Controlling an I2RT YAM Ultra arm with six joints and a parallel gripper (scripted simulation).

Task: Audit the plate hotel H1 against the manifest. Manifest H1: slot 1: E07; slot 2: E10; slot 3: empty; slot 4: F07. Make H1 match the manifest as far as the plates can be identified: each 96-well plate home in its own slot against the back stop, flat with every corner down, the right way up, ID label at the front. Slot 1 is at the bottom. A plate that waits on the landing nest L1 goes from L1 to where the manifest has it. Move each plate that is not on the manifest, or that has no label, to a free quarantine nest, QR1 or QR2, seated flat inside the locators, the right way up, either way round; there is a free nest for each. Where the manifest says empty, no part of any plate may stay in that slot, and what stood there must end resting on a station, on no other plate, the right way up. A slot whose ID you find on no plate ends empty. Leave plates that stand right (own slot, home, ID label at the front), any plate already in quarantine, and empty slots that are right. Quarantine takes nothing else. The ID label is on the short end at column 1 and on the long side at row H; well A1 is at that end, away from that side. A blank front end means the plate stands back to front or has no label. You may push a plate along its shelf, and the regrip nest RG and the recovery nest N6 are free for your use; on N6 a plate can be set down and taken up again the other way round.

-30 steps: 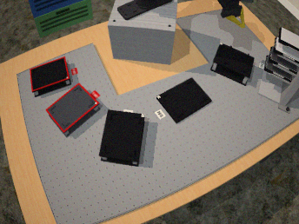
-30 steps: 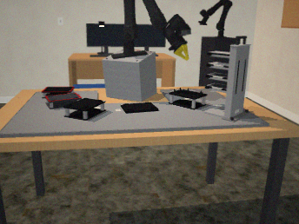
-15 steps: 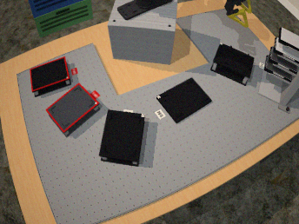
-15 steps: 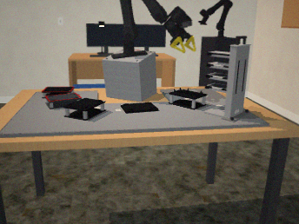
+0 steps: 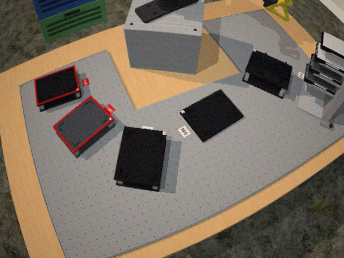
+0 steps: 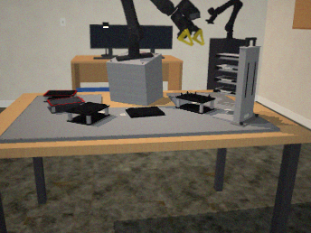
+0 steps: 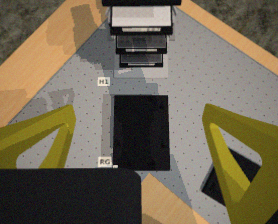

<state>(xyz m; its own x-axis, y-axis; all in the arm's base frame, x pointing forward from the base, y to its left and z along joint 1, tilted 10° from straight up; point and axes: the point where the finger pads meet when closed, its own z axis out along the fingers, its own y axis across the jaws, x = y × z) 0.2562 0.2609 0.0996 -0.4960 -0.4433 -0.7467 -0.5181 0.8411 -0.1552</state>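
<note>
The plate hotel H1 (image 5: 331, 102) (image 6: 244, 85) (image 7: 142, 44) stands at the table's right edge. In the wrist view its slots face me: a pale plate (image 7: 141, 17) sits in an upper slot and dark plates (image 7: 141, 60) sit in the lower ones; the H1 and RG labels are readable. My gripper (image 5: 279, 8) (image 6: 192, 38) (image 7: 138, 111) is open and empty, high above the table, over the black regrip nest RG (image 5: 268, 72) (image 7: 141, 132) in front of the hotel. A grey plate (image 5: 81, 123) lies in one red-framed quarantine nest; the other red-framed nest (image 5: 56, 84) looks dark and empty.
The grey arm pedestal (image 5: 162, 37) (image 6: 134, 79) stands at the back middle. The flat black N6 pad (image 5: 212, 114) (image 6: 145, 112) lies mid-table. A raised black nest (image 5: 141, 157) (image 6: 87, 114) stands left of it. Blue and green crates (image 5: 70, 7) are off the table.
</note>
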